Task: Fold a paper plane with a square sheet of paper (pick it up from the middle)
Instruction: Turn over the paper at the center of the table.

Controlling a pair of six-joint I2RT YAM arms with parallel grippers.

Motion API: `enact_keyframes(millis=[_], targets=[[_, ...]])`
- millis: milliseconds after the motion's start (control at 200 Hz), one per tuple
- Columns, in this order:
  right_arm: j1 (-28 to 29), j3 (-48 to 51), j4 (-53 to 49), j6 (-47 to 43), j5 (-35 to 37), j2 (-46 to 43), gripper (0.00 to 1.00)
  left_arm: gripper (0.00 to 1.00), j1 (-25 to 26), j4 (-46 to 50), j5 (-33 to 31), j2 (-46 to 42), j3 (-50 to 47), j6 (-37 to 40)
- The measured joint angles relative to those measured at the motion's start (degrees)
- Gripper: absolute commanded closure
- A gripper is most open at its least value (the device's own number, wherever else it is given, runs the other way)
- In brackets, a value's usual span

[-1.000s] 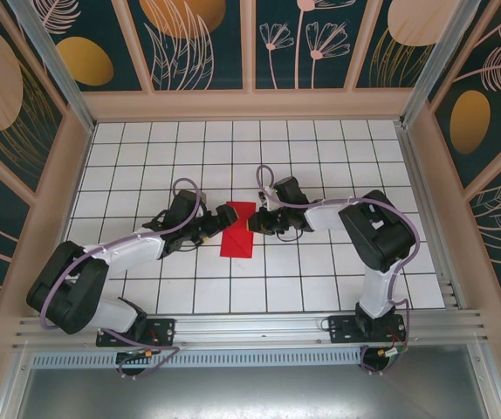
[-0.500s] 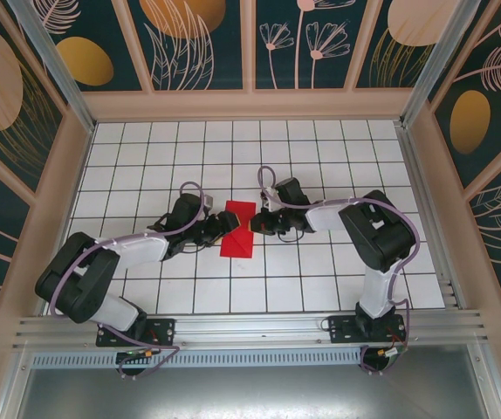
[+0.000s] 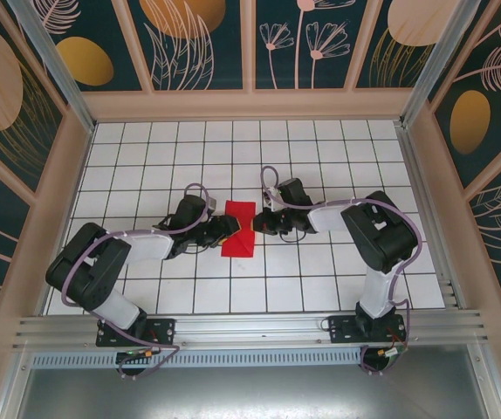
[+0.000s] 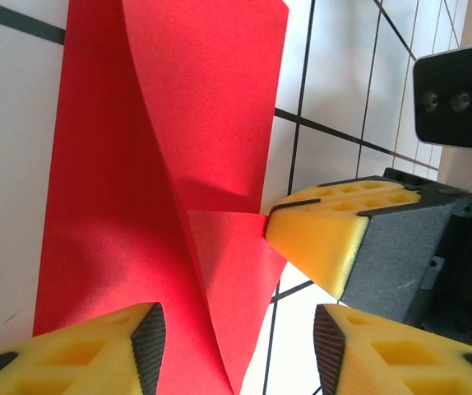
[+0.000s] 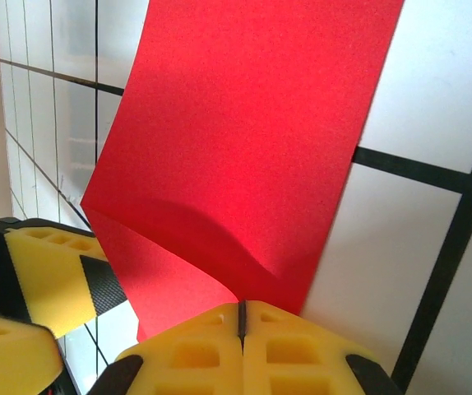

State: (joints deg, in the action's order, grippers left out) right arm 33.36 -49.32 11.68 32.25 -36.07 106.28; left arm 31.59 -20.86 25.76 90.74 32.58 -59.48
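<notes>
overhead view first: red sheet of paper [image 3: 238,234] sits mid-table on the white grid [image 3: 320,166]. left gripper [image 3: 224,229] and right gripper [image 3: 256,224] crowd its sides, jaws too small to read. left wrist: pads [image 4: 80,354] spread, raised flap between them, sheet's bottom cut off. right wrist: pads [image 5: 195,354] pressed together, pinching the paper's near edge.

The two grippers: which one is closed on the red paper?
The right gripper: its yellow fingers meet and pinch the edge of the square sheet of paper. The left gripper has its fingers apart.
</notes>
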Motion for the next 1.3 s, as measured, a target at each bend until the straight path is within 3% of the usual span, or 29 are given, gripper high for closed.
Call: enact_keyframes(millis=[350, 440, 625, 791, 1076, 1301], targets=[[-0.3, 0.5, 0.2, 0.5, 0.0, -0.3, 0.91, 0.63, 0.0, -0.9, 1.6, 4.0, 1.9, 2.1], [-0.3, 0.6, 0.1, 1.4, -0.1, -1.4, 0.83, 0.7, 0.0, -1.9, 2.3, 4.5, 2.5, 2.6], [-0.5, 0.8, -0.3, 2.4, 1.0, -6.3, 0.56, 0.79, 0.0, -2.6, 2.8, 6.4, 3.7, 4.7], [-1.4, 2.1, -1.2, 3.6, 4.4, -13.0, 0.4, 0.85, 0.0, -2.5, 2.7, 6.4, 3.8, 6.9], [-2.4, 5.2, -2.6, 4.8, 11.2, -20.5, 0.3, 0.96, 0.0, -1.2, 1.2, 6.4, 4.5, 10.3], [-3.4, 6.1, -5.4, 5.2, 16.3, -24.7, 0.19, 0.98, 0.0, 5.1, -2.6, 3.6, 7.1, 13.7]])
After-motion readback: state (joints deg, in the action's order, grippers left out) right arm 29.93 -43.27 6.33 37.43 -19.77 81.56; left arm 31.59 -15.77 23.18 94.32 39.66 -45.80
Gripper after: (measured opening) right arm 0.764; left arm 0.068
